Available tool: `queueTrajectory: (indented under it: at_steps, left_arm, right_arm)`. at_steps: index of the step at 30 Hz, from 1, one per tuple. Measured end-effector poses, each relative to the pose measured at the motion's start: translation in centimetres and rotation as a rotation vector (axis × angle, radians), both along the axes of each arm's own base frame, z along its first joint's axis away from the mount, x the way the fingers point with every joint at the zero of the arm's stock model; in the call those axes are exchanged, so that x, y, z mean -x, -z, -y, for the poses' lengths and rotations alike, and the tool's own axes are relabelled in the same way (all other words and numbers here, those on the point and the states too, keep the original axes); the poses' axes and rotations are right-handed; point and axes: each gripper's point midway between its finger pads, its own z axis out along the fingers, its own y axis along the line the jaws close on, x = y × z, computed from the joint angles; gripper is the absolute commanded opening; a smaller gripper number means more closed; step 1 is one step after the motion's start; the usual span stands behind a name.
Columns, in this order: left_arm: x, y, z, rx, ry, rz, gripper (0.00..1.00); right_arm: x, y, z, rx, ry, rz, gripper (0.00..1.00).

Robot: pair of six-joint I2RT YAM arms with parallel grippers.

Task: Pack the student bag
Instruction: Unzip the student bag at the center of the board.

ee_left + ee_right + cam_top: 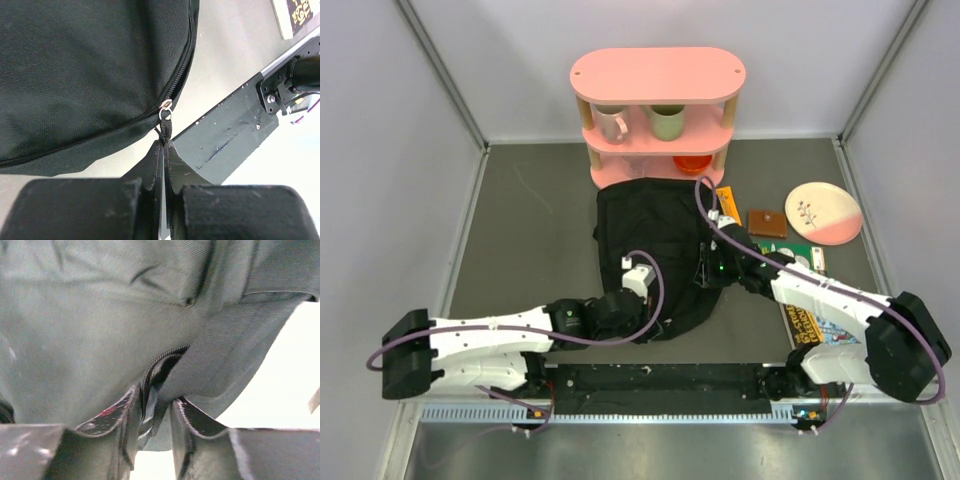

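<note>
Fabric dominates what we see: the student bag (655, 255), a soft black backpack of finely woven cloth, lies flat and wrinkled on the grey matte table (530, 240). Its far edge touches the base of a pink shelf (658, 75) with rounded ends and pale posts. The shelf has 3 tiers: on the middle tier stand 2 mugs, a whitish mug (611, 123) and a green mug (667, 122), and on the lowest tier sits a red bowl (691, 163), partly hidden. We cannot see inside the bag. Right of the bag lie a flat brown wallet (767, 222), a round plate (823, 212) that is part cream and part pink with a sprig drawn on it, and a printed book (810, 320) partly under the right arm. The left gripper (164, 150) sits at the bag's near edge, its 2 dark fingers (150, 170) pressed together on the short black zipper pull (165, 125), which hangs from a small metal slider on a curved zip line whose teeth look closed there. The right gripper (157, 412) is at the bag's right side, slightly open around a fold of the bag's cloth beside a gaping stretch of zip; in that wrist view the cloth looks washed-out grey.
</note>
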Motion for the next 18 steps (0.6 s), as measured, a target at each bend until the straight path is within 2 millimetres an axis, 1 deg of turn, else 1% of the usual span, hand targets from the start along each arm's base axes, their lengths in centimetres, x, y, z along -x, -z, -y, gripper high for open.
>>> queueTrajectory:
  at_steps: [1,2,4,6,9,11,13,15,18]
  left_arm:
    - [-0.1,0.2,0.5,-0.01,0.007,-0.003,0.0]
    - [0.0,0.4,0.8,-0.015,0.016,-0.008,0.0]
    - [0.3,1.0,1.6,-0.02,0.042,-0.021,0.0]
    - [0.6,1.6,2.3,-0.022,0.063,-0.034,0.0]
    - [0.7,2.1,2.6,-0.028,0.078,-0.041,0.0]
    - [0.7,2.1,2.8,-0.024,0.085,-0.035,0.0]
    - [0.6,1.8,3.0,-0.013,0.089,-0.026,0.0]
    - [0.6,1.7,3.2,-0.007,0.093,-0.021,0.0]
    - [0.6,1.8,3.4,-0.005,0.096,-0.019,0.0]
  right_arm:
    - [-0.4,-0.1,0.4,-0.002,0.031,-0.001,0.66]
    - [-0.8,-0.2,0.7,-0.011,0.063,-0.005,0.74]
    - [-0.9,-0.5,0.9,-0.046,0.109,-0.014,0.82]
    - [-0.3,-0.9,1.1,-0.108,0.156,-0.024,0.86]
    - [1.7,-1.3,2.0,-0.213,0.228,-0.039,0.88]
    - [3.1,-1.6,2.9,-0.284,0.283,-0.045,0.88]
    - [4.3,-2.3,3.5,-0.393,0.349,-0.043,0.87]
    - [5.1,-2.8,3.8,-0.499,0.4,-0.053,0.86]
    - [5.8,-3.5,3.9,-0.599,0.446,-0.08,0.85]
